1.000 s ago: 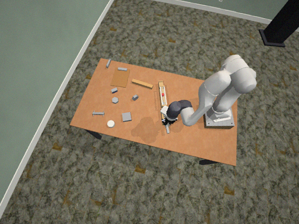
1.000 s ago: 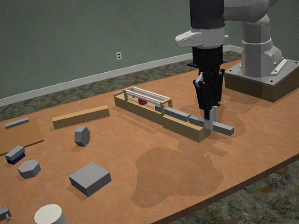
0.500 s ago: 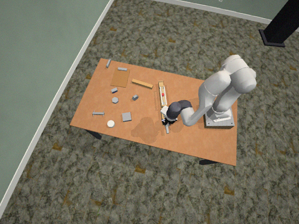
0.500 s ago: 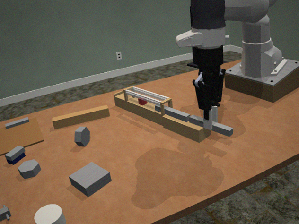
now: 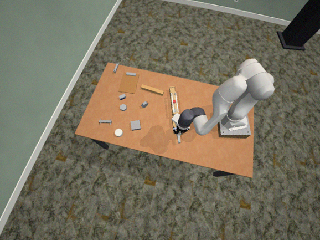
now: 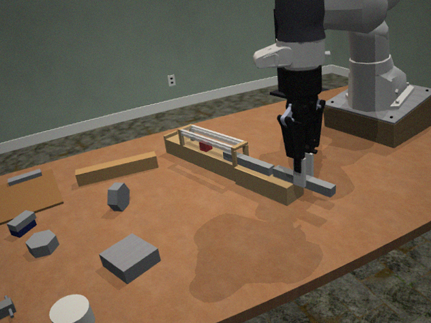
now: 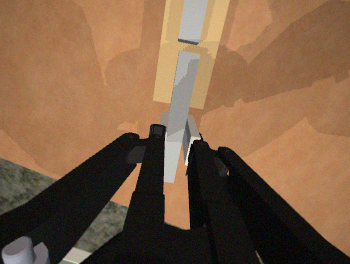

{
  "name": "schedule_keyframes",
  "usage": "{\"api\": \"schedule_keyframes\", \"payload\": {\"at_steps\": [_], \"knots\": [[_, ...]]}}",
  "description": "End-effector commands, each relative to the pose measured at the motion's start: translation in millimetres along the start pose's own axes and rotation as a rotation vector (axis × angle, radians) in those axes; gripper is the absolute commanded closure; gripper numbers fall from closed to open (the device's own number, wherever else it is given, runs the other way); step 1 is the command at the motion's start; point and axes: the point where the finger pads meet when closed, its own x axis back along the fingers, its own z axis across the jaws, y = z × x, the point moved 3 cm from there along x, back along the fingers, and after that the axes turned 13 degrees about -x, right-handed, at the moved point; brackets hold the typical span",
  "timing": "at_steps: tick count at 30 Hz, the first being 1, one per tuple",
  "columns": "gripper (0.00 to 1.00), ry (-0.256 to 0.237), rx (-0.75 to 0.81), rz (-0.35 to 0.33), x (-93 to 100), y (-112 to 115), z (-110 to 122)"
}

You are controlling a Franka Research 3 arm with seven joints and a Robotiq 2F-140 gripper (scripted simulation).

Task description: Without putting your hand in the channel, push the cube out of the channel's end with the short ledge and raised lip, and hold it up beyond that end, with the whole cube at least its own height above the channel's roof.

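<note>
The red cube (image 6: 205,146) sits inside the wooden channel (image 6: 223,159) under its railed roof; it also shows in the overhead view (image 5: 174,101). A loose grey bar (image 6: 249,163) lies in the channel's open part, its far end under the roof edge, short of the cube. My gripper (image 6: 302,167) points straight down at the channel's near end, outside it. It is shut on the sides of a straight grey push bar (image 6: 305,183). That bar lies low, in line with the channel, its front end right behind the loose bar. In the wrist view the push bar (image 7: 175,140) runs between my fingers toward the loose bar (image 7: 192,20).
Left of the channel lie a long tan block (image 6: 116,168), a flat tan board (image 6: 27,195), two hexagonal blocks (image 6: 117,197), a grey square block (image 6: 129,257), a white cylinder (image 6: 71,315) and a blue-bottomed block (image 6: 21,222). The robot base (image 6: 381,113) stands at the right.
</note>
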Motion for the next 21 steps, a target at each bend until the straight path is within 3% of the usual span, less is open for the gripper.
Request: {"api": "schedule_keyframes", "payload": {"at_steps": [1, 21], "knots": [[1.0, 0.0, -0.006, 0.0, 0.4, 0.6, -0.8], [1.0, 0.0, -0.006, 0.0, 0.4, -7.5, -2.6]]}}
